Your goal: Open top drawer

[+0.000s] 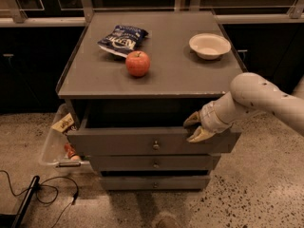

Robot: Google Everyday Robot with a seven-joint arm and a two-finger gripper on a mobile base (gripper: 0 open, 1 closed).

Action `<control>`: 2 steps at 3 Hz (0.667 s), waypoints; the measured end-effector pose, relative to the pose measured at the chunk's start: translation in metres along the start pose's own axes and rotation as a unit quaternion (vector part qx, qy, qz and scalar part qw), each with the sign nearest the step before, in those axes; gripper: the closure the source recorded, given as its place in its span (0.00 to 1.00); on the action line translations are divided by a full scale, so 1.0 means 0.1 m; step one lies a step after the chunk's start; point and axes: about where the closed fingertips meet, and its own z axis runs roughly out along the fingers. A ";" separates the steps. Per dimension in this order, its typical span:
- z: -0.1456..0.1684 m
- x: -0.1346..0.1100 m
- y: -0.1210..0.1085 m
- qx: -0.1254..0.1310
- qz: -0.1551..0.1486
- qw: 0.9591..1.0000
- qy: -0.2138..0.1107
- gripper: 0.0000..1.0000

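Note:
The top drawer of the grey cabinet is pulled part way out, its dark inside showing under the cabinet top. Its wide flat front has a small round metal knob at the middle. My gripper comes in from the right on the white arm and sits at the drawer front's upper edge, right of the knob. Its two tan fingers stand a little apart, one above the edge and one on the front.
On the cabinet top lie a red apple, a blue chip bag and a white bowl. Two narrower drawers sit below. A clear bin with snacks stands at the left, and a black cable lies on the floor.

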 end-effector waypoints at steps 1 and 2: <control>0.01 0.02 0.12 -0.005 0.009 1.000 -0.006 0.41; -0.01 0.09 0.42 -0.008 0.029 0.999 -0.015 0.65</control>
